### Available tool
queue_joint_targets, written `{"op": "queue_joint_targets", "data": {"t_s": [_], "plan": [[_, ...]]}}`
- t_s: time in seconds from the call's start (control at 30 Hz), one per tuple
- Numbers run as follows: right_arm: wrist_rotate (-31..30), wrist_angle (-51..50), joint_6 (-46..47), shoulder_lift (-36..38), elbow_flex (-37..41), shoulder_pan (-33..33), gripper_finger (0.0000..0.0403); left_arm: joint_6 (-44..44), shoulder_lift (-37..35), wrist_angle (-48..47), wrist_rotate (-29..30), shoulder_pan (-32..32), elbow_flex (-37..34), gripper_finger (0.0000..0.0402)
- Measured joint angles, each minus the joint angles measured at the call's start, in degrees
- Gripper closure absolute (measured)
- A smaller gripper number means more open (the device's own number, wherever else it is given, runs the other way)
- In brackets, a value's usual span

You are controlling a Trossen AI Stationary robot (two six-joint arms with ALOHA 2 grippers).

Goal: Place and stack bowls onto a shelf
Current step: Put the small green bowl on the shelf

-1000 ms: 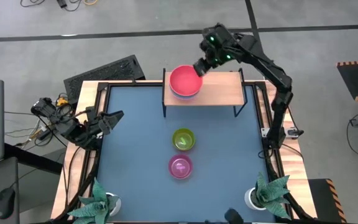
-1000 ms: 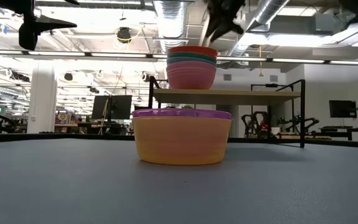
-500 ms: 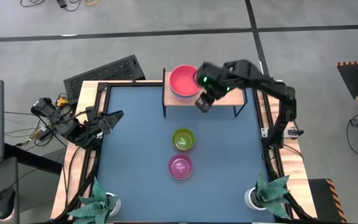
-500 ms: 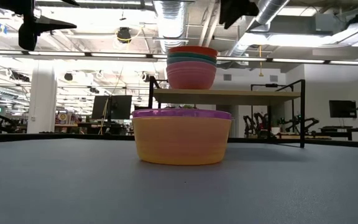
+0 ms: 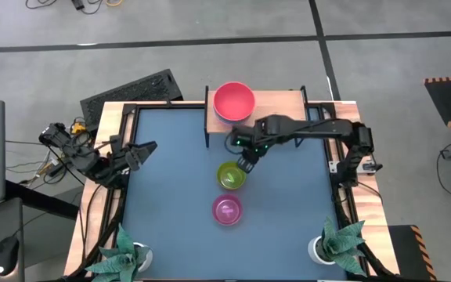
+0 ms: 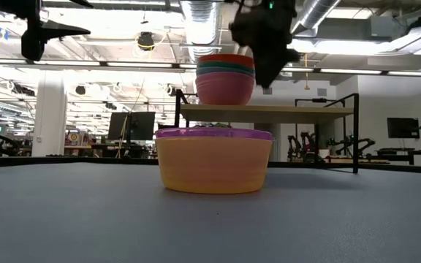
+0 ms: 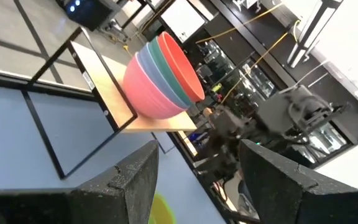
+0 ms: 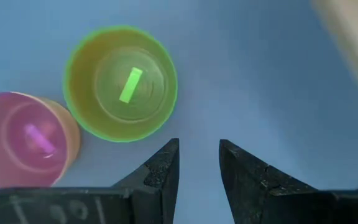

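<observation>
Four larger bowls, pink inside on top, sit nested as a stack (image 5: 233, 101) (image 6: 225, 78) (image 7: 163, 78) on the left end of the shelf's wooden board (image 5: 280, 112) (image 6: 269, 111). A yellow-green bowl (image 5: 231, 175) (image 8: 121, 84) and a magenta bowl (image 5: 226, 211) (image 8: 27, 140) stand upright on the blue table. My right gripper (image 5: 243, 163) (image 8: 199, 149) is open and hovers just beside the yellow-green bowl on its shelf side, touching nothing. My left gripper (image 5: 149, 146) (image 7: 197, 155) is open and waits at the table's left edge.
The shelf stands on thin black legs (image 5: 207, 129) at the table's far edge. Two white plant pots (image 5: 135, 254) (image 5: 323, 249) occupy the near corners. In the low view the magenta bowl (image 6: 214, 161) stands nearest and hides the yellow-green one. Bare blue table (image 5: 171, 196) lies left and right of the small bowls.
My right gripper has left the stacked bowls on the shelf, swinging toward the table's near edge and down, and now hangs beside the yellow-green bowl. The stack has stayed where it was on the shelf.
</observation>
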State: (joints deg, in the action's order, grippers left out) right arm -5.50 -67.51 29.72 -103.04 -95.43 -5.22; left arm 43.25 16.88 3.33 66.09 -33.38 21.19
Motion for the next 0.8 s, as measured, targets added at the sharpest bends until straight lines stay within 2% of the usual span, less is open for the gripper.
{"op": "queue_joint_targets", "data": {"t_s": [0.3,0.47,0.8], "plan": [[0.9,18.6,0.6,0.0,13.5,1.6,0.0263,1.6,0.0,-1.4,-0.4,0.0,0.0,0.0193],[0.9,25.1,0.7,0.0,17.1,1.1,0.0274,1.6,0.0,-1.7,-0.4,0.0,0.0,0.0193],[0.9,31.0,0.3,0.0,21.4,1.0,0.0282,1.9,0.0,-2.4,-0.4,0.0,0.0,0.0193]]}}
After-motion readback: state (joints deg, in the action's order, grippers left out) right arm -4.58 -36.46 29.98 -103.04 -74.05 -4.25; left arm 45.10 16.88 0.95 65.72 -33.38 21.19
